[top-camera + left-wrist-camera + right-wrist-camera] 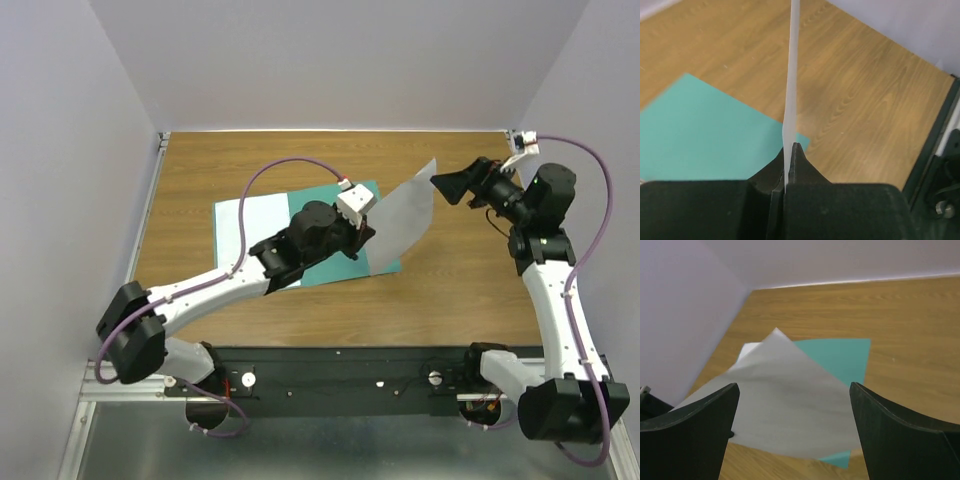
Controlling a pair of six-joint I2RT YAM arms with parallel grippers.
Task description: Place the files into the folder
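Clamping the lower edge of a white sheet [408, 215], the left gripper [365, 228] is holding it raised on edge over the right part of the green folder [385, 262] in the middle of the top view. In the left wrist view the two black fingers [800, 162] are pressing together on the paper [791, 75], which is showing edge-on as a thin pale strip running up the centre of the frame. The folder [705, 135] is lying flat at the left of that frame and the wooden table [865, 100] is filling the right.

The held sheet is not lying in the folder; it is leaning up and to the right, its top corner pointing toward the right gripper [442, 186] in the upper right of the top view. That gripper's jaws are standing wide apart, as the right wrist view is showing, with the sheet [785, 405] spreading between and beyond the two fingers [695, 425] and nothing held between them.

A second pale sheet [250, 235] is lying flat over the left part of the folder, partly under the left arm. It is peeking out at the upper left behind the raised paper in the right wrist view [747, 350]. Whether it is tucked inside the folder or only resting on it cannot be told.
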